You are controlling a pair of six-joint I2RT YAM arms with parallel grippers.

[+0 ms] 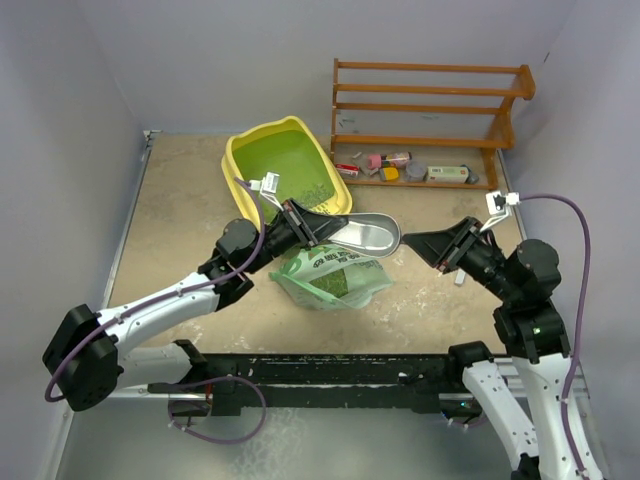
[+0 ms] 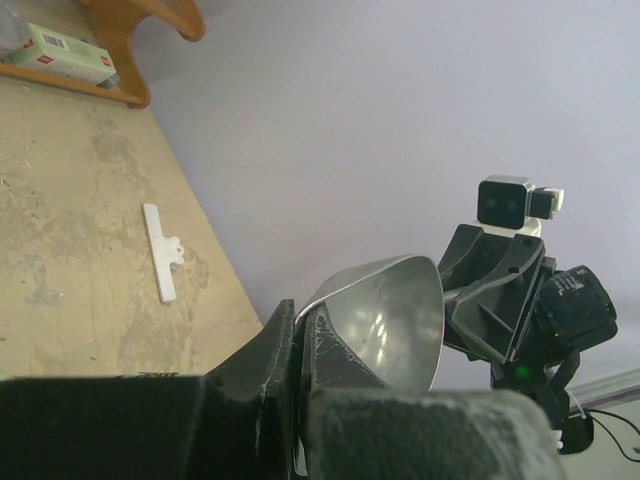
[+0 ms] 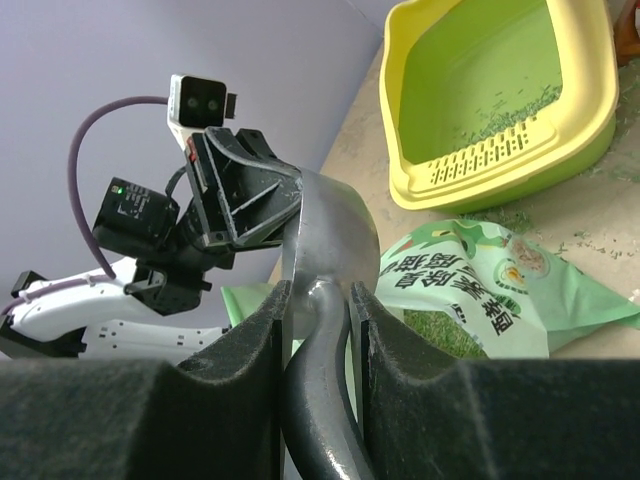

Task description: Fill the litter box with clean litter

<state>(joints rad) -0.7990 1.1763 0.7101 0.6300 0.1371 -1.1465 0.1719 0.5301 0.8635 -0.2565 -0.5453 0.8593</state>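
At the left, the left arm is reaching from the near left corner of the table toward its middle. The litter box is standing toward the far edge, a little left of the middle, with its slotted grille turned to the near side. A thin scatter of clean litter is lying on the green floor near that grille, and most of the floor is showing bare. Just on the near side of the box, the left pincer is closing tight on the thin rim of the grey metal scoop and is holding it in the air, lying about level. As far as the pictures show, the bowl of the scoop is carrying no granules. Under the scoop, nearer the near edge, the pale-green bag is lying flat on the table with its mouth open and more green granules showing inside. Right of the scoop, the right pincer is meeting its other end. In the right wrist view the two pads are standing narrow against both sides of the dark loop handle, which is filling the gap between them. At the far right corner, the brown wooden rack is standing with several small things on its lowest shelf.
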